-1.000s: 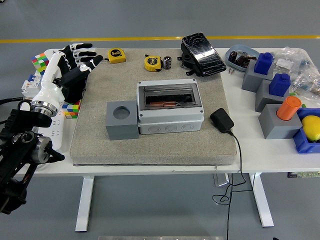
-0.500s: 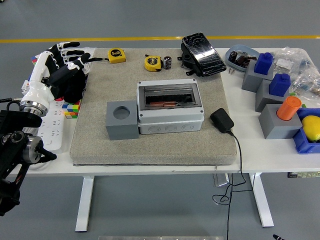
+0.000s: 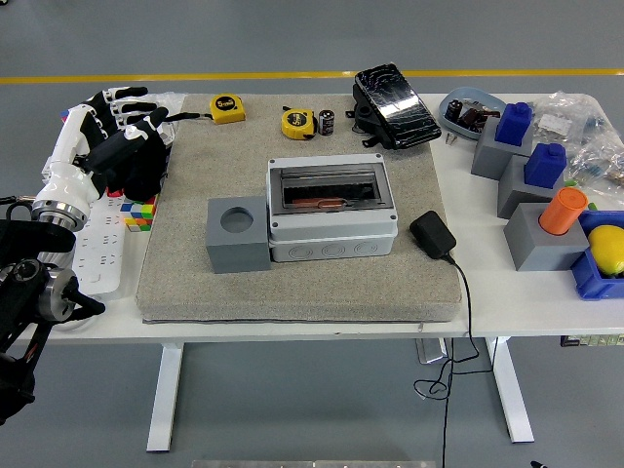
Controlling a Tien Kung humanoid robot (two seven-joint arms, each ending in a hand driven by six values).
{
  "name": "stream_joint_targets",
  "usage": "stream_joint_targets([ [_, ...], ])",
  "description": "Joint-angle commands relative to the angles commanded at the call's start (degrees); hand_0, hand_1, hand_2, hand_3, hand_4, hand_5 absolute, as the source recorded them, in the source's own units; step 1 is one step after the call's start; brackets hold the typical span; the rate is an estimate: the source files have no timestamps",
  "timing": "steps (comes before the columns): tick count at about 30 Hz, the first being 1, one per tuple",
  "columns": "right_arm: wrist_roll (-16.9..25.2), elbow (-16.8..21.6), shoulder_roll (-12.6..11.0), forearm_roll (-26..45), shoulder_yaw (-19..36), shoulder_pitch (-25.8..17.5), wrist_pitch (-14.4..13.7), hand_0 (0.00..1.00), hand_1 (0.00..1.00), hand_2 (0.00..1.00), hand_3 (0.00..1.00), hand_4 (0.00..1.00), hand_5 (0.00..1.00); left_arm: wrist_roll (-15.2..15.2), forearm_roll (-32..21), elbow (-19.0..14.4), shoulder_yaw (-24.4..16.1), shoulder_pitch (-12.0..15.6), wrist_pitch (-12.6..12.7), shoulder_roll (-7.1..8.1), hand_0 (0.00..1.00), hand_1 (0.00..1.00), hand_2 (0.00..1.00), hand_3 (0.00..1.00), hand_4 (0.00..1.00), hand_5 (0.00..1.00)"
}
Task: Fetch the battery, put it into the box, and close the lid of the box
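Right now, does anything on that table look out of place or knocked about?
Nothing looks spilled or broken. The grey box sits square on the mat with an orange object visible inside. The right end is cluttered with grey blocks and plastic bags. The left robot hand hovers empty over the table's left edge.

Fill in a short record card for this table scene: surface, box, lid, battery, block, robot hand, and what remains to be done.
surface: grey mat on a white table
box: grey box, middle of the mat
lid: shut, see-through; something orange shows beneath
battery: small dark cylinder at the mat's far edge, beside a yellow tape measure
block: grey block with a round hole, touching the box's left side
left hand: left hand at the mat's left edge, fingers relaxed, holding nothing
right hand: out of view
remaining: battery not yet fetched
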Motion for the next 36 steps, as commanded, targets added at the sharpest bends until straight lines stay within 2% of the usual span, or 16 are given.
stream_joint_targets([
  [36,-0.03,-0.09,0.51,-0.43,1.38,-0.7,0.0,0.633,0.686,0.71,0.76,0.998,0.645,1.3,0.99,-0.22,0.55,1.36,-0.73,0.17,0.44,0.566,0.563,0.612,0.912,0.243],
])
